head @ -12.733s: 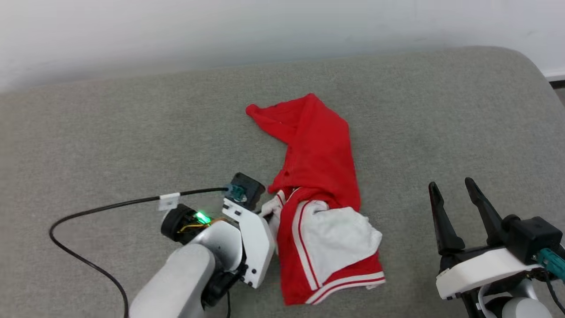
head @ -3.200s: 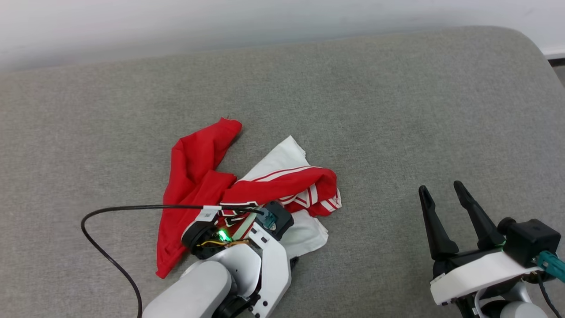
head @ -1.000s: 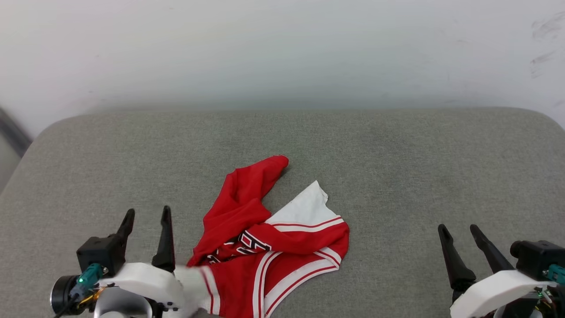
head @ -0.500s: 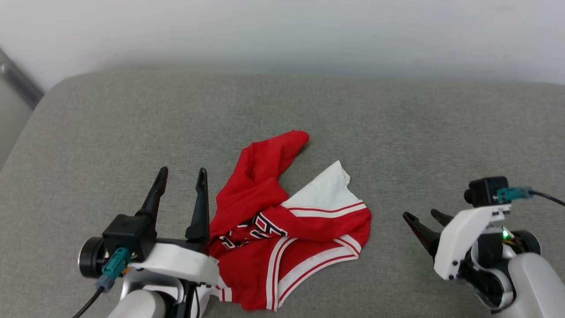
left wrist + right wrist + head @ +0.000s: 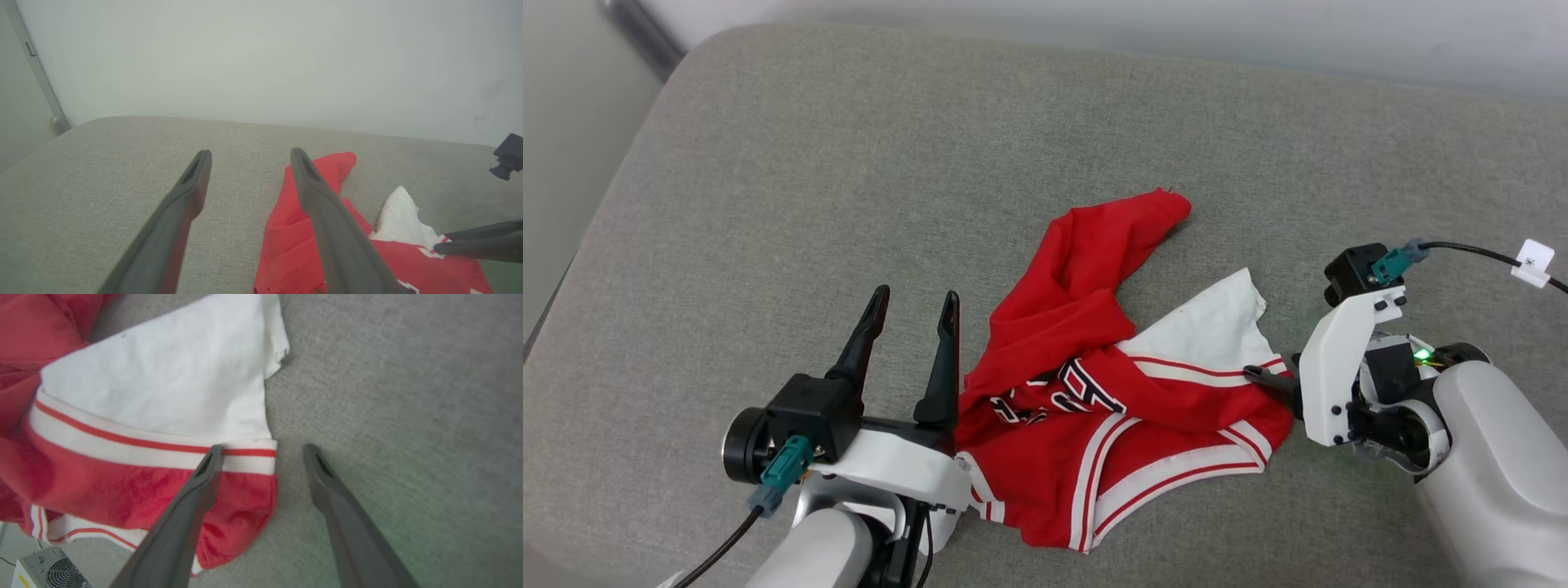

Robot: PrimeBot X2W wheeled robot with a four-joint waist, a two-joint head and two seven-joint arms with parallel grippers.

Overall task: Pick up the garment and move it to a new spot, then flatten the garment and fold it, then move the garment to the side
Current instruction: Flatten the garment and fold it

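The garment (image 5: 1094, 392) sits crumpled on the cushion (image 5: 849, 163); right gripper (image 5: 263, 451), spread, straddles its right striped edge (left gripper (image 5: 913, 298) spread too, just beside its left side), so it should drop low and pinch only that hem.

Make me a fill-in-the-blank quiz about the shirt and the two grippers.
1. The garment lies crumpled on a ____ padded surface.
2. The left gripper is open beside the garment, holding ____.
3. The right gripper is ____, with one finger over the garment's striped trim and the other over bare surface.
4. The sleeve nearest the right gripper is ____.

Missing words: grey; nothing; open; white.
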